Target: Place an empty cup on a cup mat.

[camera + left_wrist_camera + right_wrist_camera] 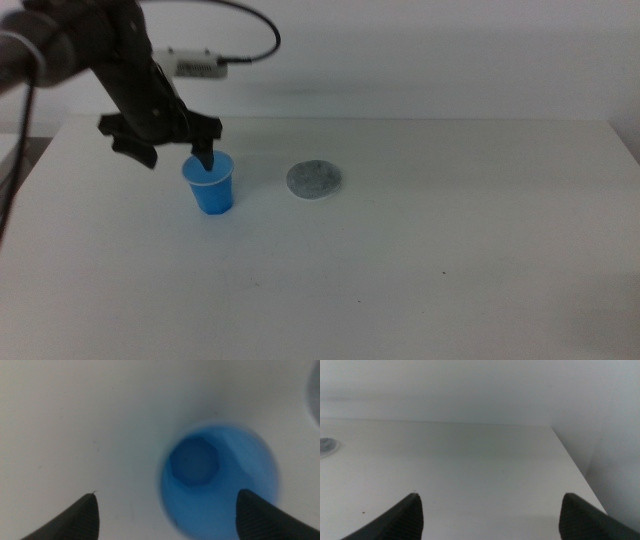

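From the middle view, your left hand (pixel 178 150) hangs spread wide over the cup (pixel 210 184), one jaw dipping at the cup's near-mat rim and the other held out past the opposite side, clear of it. The cup stands upright on the desk (pixel 400 260), and the cup mat (pixel 314 180) lies flat a short way beyond the hand on the far side of the cup, apart from it. Between cup and mat the desk is bare, so you have open room for a lift and a short carry; the desk's back edge runs well behind both.

In the left wrist view you look straight down into the cup (pixel 215 477): it is empty, and it sits off toward one jaw, not centred between the two. The risk, as I judge it: close from here and one jaw pushes the light cup sideways or tips it before the other meets it. Centre first. A sliver of the mat (pixel 315 387) shows at the frame's corner.

The right wrist view shows your right hand (pixel 490 515) waiting, jaws apart, over bare desk, with the desk's side edge not far beyond it and the mat (pixel 327 446) far off.
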`<state>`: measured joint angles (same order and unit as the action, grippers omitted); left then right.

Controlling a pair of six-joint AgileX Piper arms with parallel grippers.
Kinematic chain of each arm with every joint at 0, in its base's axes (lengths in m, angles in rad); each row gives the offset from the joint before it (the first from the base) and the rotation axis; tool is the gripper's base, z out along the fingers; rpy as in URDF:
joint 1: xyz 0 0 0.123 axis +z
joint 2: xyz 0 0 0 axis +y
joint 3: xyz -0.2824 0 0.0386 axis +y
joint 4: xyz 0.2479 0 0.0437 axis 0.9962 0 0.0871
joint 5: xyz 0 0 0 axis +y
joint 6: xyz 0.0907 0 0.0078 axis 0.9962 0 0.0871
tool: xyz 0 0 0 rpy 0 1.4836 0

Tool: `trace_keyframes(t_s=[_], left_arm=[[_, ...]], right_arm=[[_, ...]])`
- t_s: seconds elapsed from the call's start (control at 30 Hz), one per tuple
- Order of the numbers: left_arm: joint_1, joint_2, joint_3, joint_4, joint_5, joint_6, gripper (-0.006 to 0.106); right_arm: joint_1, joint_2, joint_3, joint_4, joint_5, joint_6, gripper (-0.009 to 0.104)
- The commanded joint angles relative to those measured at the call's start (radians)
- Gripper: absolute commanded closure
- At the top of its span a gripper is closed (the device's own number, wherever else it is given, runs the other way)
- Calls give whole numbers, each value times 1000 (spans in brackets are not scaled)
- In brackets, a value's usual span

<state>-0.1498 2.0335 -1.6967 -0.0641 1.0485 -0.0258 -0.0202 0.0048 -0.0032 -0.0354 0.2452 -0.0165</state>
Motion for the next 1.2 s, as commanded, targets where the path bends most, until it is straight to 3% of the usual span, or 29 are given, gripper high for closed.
trace_keyframes(t_s=[0.0, 0.1, 0.17, 0.27, 0.4, 0.73, 1.17], left_arm=[[-3, 37, -11, 4, -40, -9, 7], [-3, 83, -11, 4, -38, -4, 11], [-3, 95, -11, -5, -34, -2, 21], [-3, 99, -11, -34, -36, -2, 50], [-11, 83, -33, -102, 8, -2, 102], [-150, 132, -274, -107, 81, -88, 102], [-217, 337, -510, -137, 91, -110, 102]], right_arm=[[2, -5, 3, -3, -7, -4, 2], [2, -5, 3, -3, -7, -4, 2], [2, -5, 3, -3, -7, -4, 2], [2, -5, 3, -3, -7, -4, 2], [2, -5, 3, -3, -7, -4, 2], [2, -5, 3, -3, -7, -4, 2], [2, -5, 3, -3, -7, -4, 2]])
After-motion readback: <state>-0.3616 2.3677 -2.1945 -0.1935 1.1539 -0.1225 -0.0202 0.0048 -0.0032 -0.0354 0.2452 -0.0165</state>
